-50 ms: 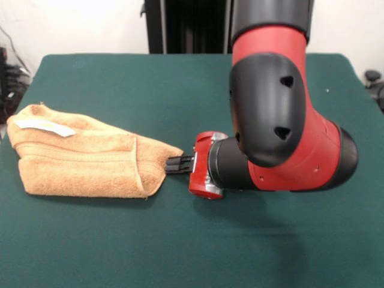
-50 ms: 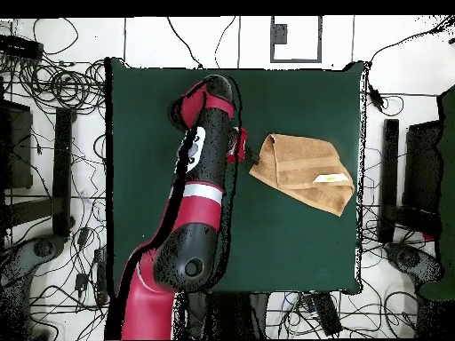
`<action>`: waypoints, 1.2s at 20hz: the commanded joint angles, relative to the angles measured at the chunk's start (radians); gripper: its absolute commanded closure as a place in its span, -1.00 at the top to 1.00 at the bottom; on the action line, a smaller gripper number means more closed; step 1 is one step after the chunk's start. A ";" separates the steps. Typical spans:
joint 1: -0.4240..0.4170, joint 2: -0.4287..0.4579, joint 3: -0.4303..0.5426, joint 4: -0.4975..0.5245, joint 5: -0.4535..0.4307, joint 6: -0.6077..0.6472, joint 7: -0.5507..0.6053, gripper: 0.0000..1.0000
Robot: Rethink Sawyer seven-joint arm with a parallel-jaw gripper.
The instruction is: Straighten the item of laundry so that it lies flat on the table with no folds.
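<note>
The item of laundry (image 1: 84, 162), an orange-tan towel, lies folded over itself at the left of the table (image 1: 150, 84), with a white tag (image 1: 45, 126) on its top layer. One corner is drawn out to a point on the right. My gripper (image 1: 171, 164) lies level with the table and points at that corner, its black fingers (image 1: 182, 163) closed on the tip. In the overhead view the towel (image 2: 298, 169) sits right of centre on the table (image 2: 293, 257), with the gripper (image 2: 248, 157) at its left corner.
My thick red and black arm (image 1: 282, 114) hangs over the right half of the table. Cables and equipment (image 2: 53, 133) crowd the floor around the table. The towel's left end lies close to the table's edge (image 1: 6, 144).
</note>
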 commanded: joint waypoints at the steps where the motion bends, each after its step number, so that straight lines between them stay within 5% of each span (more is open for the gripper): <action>1: -0.018 0.097 -0.037 -0.053 0.032 0.049 0.192 -1.00; 13: -0.044 0.125 -0.041 -0.103 0.075 -0.024 0.282 -1.00; 18: -0.012 0.066 0.090 -0.041 0.123 -0.142 0.283 -1.00; 24: 0.001 0.030 0.106 -0.031 0.128 -0.114 0.252 -1.00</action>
